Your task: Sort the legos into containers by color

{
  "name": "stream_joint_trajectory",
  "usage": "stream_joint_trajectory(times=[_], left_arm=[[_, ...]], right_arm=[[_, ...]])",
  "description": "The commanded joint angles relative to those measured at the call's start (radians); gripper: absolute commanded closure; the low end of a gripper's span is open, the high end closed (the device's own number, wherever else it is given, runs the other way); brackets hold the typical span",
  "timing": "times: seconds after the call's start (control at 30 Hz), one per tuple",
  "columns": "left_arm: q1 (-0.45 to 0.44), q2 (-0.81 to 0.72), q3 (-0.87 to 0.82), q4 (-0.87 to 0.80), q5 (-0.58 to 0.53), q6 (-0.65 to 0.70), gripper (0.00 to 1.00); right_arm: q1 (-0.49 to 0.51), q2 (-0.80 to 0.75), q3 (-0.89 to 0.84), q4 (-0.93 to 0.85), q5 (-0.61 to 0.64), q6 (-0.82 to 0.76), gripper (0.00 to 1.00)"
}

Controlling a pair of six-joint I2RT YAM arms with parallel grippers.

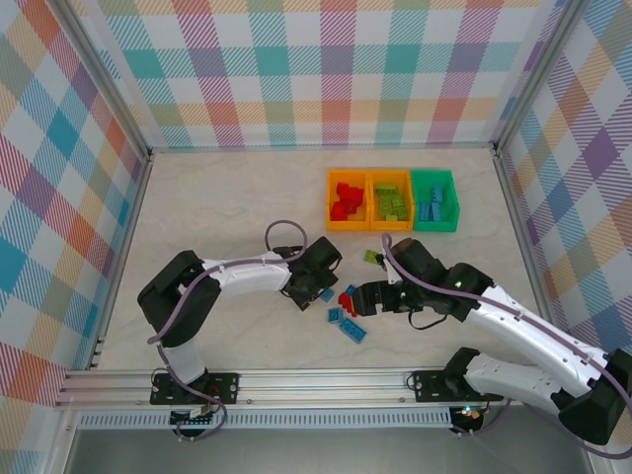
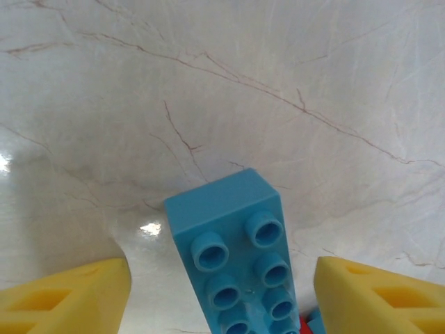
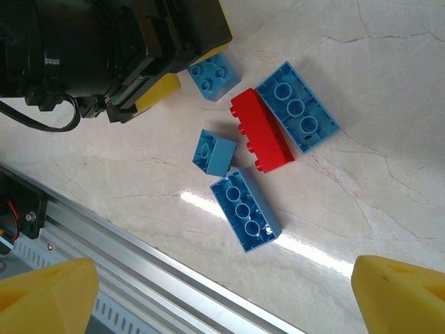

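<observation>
Legos (image 3: 245,212): studded, glossy rectangular plastic

Three containers (image 1: 390,228) stood side by side right of centre in the upper half of the overhead view, legos (image 1: 346,202) inside each. Below them, mid-frame, loose legos (image 1: 346,318) lay on the table (image 1: 227,217), between the left gripper (image 1: 318,288) and the right gripper (image 1: 361,299).

Wears glossy white tapered shells (image 1: 259,267) between bulky black joints (image 1: 178,296) on left arm (image 1: 232,276) and right arm (image 1: 523,326) alike. Trails thin grey-lilac cables (image 1: 286,225) alongside, down to flat black base plates (image 1: 193,385). Shows a tiny green light (image 1: 457,284) near the right wrist. Ends in blocky yellow fingertips (image 2: 69,292) moulded with angular hollow recesses.
</observation>
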Motion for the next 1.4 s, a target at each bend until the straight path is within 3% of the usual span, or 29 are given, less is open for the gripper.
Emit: stream_joint_trajectory(times=[0.0,0.2,0.4,0.57,0.73,0.97,1.23,1.37], left_arm=[[0.012,0.052,0.017,-0.078,0.011,0.044,0.37],[0.013,0.065,0.034,-0.143,-0.011,0.070,0.55],[0.013,0.024,0.038,-0.105,0.000,0.133,0.70],[-0.025,-0.067,0.118,0.002,-0.019,0.354,0.72],[-0.054,-0.056,0.275,0.142,-0.048,0.573,0.72],[-0.056,0.246,0.656,0.320,-0.016,0.863,0.75],[-0.050,0.718,1.306,0.320,0.003,1.063,0.75],[-0.041,0.852,1.468,0.410,0.025,1.080,0.74]], right_arm=[[0.010,-0.007,-0.006,0.012,0.011,0.022,0.06],[0.013,0.002,-0.005,0.002,0.012,0.018,0.04],[0.013,-0.018,-0.007,-0.005,0.014,0.018,0.04],[0.013,-0.065,-0.021,0.057,0.001,0.019,0.03],[0.012,-0.168,-0.029,0.084,0.213,0.027,0.01],[0.008,-0.319,-0.055,0.096,0.558,0.013,0.00],[0.008,-0.378,-0.044,0.014,0.610,0.034,0.00],[0.008,-0.413,-0.057,-0.024,0.606,0.047,0.00]])
